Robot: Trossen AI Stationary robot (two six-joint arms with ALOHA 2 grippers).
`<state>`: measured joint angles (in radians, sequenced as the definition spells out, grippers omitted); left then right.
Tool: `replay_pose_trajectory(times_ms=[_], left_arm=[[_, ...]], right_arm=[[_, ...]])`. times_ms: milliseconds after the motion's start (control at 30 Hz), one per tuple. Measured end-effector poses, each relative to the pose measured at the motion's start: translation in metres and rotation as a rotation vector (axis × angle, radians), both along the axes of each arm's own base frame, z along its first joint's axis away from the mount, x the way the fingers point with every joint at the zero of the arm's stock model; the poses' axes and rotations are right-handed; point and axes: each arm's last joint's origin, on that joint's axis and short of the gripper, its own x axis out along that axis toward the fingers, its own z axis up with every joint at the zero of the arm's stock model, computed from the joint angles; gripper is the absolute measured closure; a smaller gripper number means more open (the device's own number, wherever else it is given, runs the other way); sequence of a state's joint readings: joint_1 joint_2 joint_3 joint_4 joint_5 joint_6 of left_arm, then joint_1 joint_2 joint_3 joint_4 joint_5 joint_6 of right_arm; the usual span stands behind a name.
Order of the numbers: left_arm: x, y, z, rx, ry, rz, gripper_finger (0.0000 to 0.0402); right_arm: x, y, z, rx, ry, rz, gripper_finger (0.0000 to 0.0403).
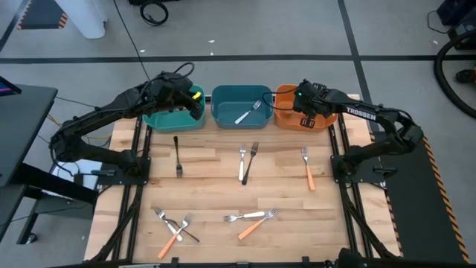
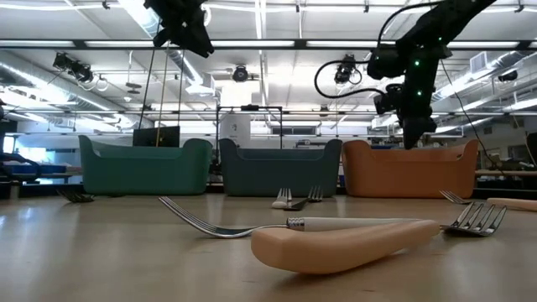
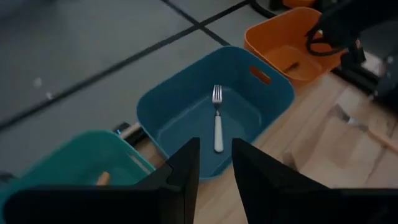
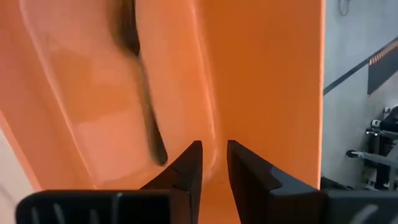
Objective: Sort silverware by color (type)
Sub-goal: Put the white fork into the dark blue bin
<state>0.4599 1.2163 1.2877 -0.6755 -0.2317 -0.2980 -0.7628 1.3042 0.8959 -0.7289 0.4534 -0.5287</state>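
Looks like a robotics lab or some big workshop hall. Grey floor with dark tape lines, a wooden desk bolted between two dark arms, cables lying about. From the low view you get a high ceiling with strip lights, pipes and benches further back, probably more rigs, though it's hard to tell.

forks scattered on table — one in blue bin
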Motion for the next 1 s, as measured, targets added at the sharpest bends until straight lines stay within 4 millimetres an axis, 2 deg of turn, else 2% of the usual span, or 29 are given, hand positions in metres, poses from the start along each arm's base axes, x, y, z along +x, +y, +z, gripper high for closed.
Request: replay_pose_trajectory(times_ms=[167, 333, 567, 900, 1000], left_arm=[[0.014, 0.001, -0.011, -0.081, -0.009, 0.027, 0.0298], [0.046, -0.005, -0.032, -0.117, 0.021, -0.025, 0.0298], [0.088, -0.014, -0.058, -0.254, -0.062, -0.075, 0.0298], [0.146, -0.033, -0.12, -0.519, -0.115, -0.009, 0.0298], [0.156, -0.04, -0.137, -0.564, -0.093, 0.012, 0.0298]], right_arm=[[-0.003, 0.003, 0.011, -0.08, -0.018, -0.019, 0.032], [-0.01, 0.008, 0.024, -0.169, -0.014, -0.052, 0.0319], [-0.018, 0.015, 0.038, -0.217, -0.089, -0.085, 0.0319], [-0.021, 0.018, 0.043, -0.231, -0.151, -0.13, 0.0318], [-0.021, 0.018, 0.043, -0.231, -0.15, -0.13, 0.0319]])
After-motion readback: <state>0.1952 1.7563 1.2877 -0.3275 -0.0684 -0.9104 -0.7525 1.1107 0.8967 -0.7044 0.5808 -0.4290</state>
